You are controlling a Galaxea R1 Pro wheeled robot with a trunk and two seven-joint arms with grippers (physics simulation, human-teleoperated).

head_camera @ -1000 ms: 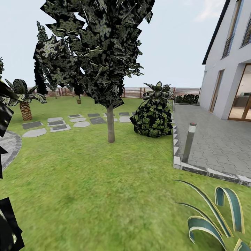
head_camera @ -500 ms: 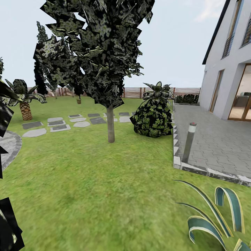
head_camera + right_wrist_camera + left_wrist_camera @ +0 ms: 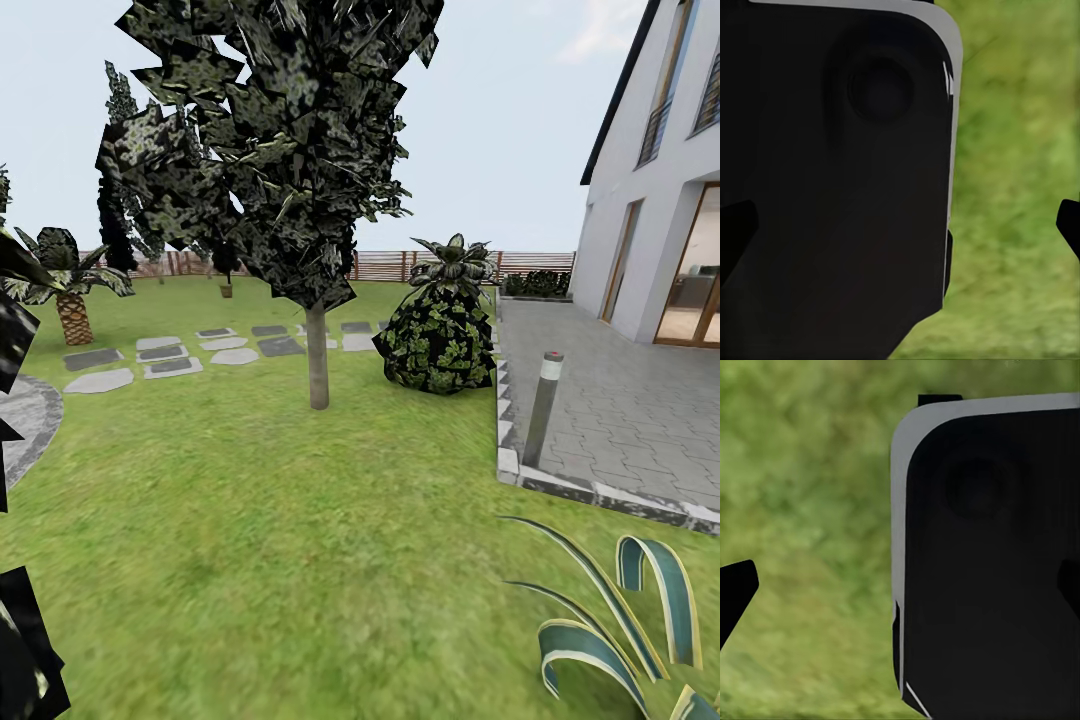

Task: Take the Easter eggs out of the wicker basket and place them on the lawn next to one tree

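Note:
A tree (image 3: 318, 355) with a straight grey-brown trunk and a dark leafy canopy stands on the lawn (image 3: 280, 520) a few metres ahead, at the middle of the head view. Far off by the fence sits a tiny brown bucket-shaped thing (image 3: 226, 290), too small to tell whether it is the wicker basket. The three Easter eggs are out of view. My left gripper (image 3: 900, 592) is open over grass, its black fingertips (image 3: 735, 592) far apart and nothing between them. My right gripper (image 3: 900, 229) is open as well, with its fingertips (image 3: 1069, 225) wide apart.
A round leafy bush (image 3: 438, 335) stands right of the tree. The grey paved patio (image 3: 620, 410) with a bollard (image 3: 544, 405) and the white house (image 3: 660, 180) lie to the right. Stepping stones (image 3: 170, 355) and a palm (image 3: 72, 300) are at the left, and a striped plant (image 3: 610, 620) is near right.

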